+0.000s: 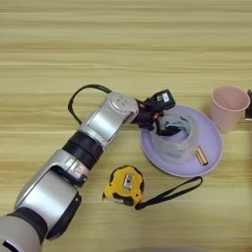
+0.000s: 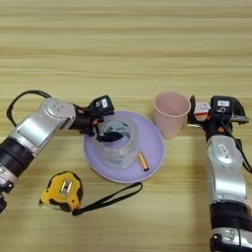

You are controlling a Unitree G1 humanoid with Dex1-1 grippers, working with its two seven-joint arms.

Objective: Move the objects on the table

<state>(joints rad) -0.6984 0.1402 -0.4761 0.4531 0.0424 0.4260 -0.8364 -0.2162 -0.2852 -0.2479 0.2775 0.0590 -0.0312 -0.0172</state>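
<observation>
The black fingers (image 2: 112, 137) of the left gripper (image 1: 169, 129) are down inside the hollow of the tape roll (image 1: 174, 142), and through the cloudy wall it looks as though they are still open and closing on the roll's near-left rim, though the plastic blurs the tips and I cannot make out just how far apart they are. The roll stands on its flat side on the lavender plate (image 1: 212, 142), toward the plate's left half. Beside the roll, on the plate's right part, lies a small brass-coloured stick (image 1: 202, 156); what it is I cannot tell.

The right gripper (image 2: 193, 117) is at the right side of the pink cup (image 2: 170, 114), very close to it, but its fingers are mostly hidden behind the cup and its own wrist housing, so I cannot tell whether they are spread or closed, nor whether they touch the cup. In the left eye view only a dark sliver of this gripper shows at the frame edge. The cup stands upright, mouth up, on the table (image 1: 123, 44) just off the plate's upper right rim.

Nearer to the robot, a yellow-and-black tape measure (image 1: 124, 185) lies flat on the wood, its black strap (image 1: 172, 192) trailing to the right below the plate. The left arm is cut off at the lower left corner.

The surface is light-brown wood with horizontal grain; it fills the view, so nothing of the room shows.
</observation>
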